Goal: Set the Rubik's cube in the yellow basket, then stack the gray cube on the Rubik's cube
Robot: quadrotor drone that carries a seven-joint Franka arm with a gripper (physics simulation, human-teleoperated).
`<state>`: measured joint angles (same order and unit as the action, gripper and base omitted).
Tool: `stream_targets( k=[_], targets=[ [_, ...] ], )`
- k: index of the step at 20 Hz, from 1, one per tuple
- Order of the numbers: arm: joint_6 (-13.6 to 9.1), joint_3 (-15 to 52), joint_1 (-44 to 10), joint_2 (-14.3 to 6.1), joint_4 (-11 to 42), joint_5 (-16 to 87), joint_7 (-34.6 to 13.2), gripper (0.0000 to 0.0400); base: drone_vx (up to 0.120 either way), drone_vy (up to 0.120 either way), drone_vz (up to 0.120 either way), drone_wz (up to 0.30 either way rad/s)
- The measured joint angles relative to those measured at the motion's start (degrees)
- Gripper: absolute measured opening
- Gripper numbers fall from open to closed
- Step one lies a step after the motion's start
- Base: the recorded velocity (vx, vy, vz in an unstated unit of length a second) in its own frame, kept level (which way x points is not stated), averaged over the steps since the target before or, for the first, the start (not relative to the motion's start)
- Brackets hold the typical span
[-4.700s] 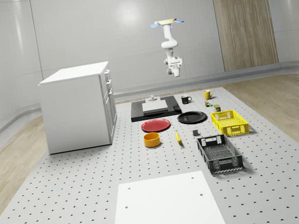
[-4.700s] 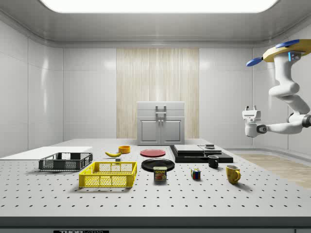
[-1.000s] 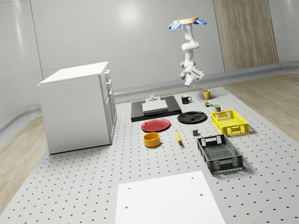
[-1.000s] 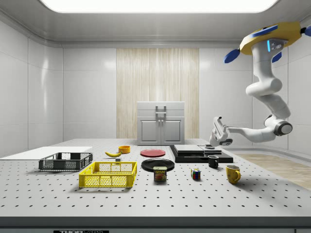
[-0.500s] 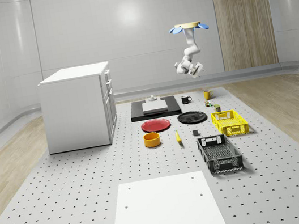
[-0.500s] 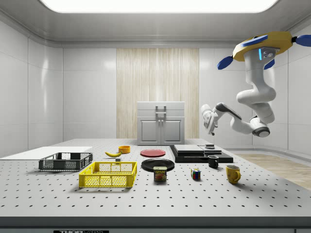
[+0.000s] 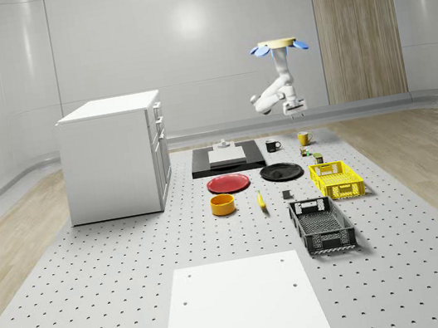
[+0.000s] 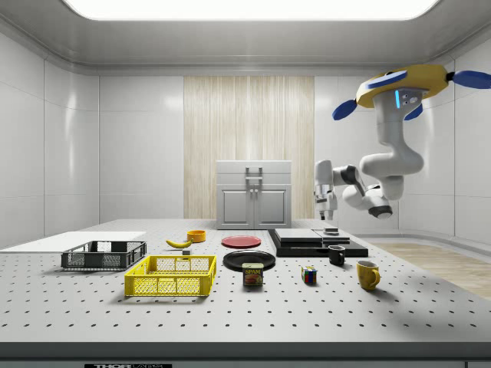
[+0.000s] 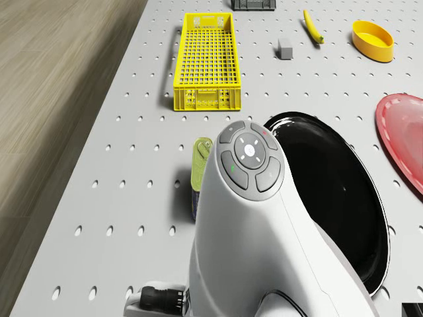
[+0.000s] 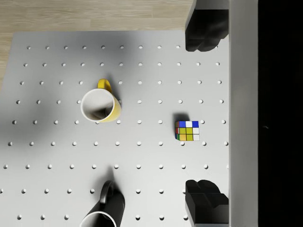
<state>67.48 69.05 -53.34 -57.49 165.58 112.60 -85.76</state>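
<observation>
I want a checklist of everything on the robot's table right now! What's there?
Surface: gray table with rows of holes, white sheet at the near end.
Job's things: Rubik's cube on the table; yellow basket with nothing seen inside; gray cube on the table.
Clutter: yellow mug, black mug, Spam can, black plate, red plate, banana, orange bowl, black basket, white cabinet.
Grippers: gripper open, high above the Rubik's cube; drone hovers.
Cables: nothing seen.
Surroundings: pale walls, wood floor.

Two baskets: one yellow basket [image 7: 337,179], one black basket [image 7: 322,225]. Two mugs: one yellow mug [image 8: 367,274], one black mug [image 8: 336,255]. Two plates: one red plate [image 7: 228,183], one black plate [image 7: 281,172]. One Rubik's cube [image 10: 187,131], one banana [image 8: 179,244], one orange bowl [image 7: 222,205], one can [image 8: 253,274].
</observation>
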Motion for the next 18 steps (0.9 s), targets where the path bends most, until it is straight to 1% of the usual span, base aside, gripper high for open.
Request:
stream_targets(
  k=[4,10,16,18],
  targets=[
    [-0.7,1.6,-3.2,-1.8,0.3,0.9,-2.2,0.04,0.12,0.0,-0.12,0.0],
    [-0.2,3.0,-5.6,-4.0,0.3,0.8,-3.9,0.04,0.12,0.0,-0.12,0.0],
    [1.0,3.9,-6.9,-5.9,0.2,0.1,-5.0,0.04,0.007,0.0,-0.12,0.0],
    [1.5,4.1,-7.2,-6.5,0.2,-0.2,-5.3,0.04,0.0,-0.08,-0.12,0.0]
  ],
)
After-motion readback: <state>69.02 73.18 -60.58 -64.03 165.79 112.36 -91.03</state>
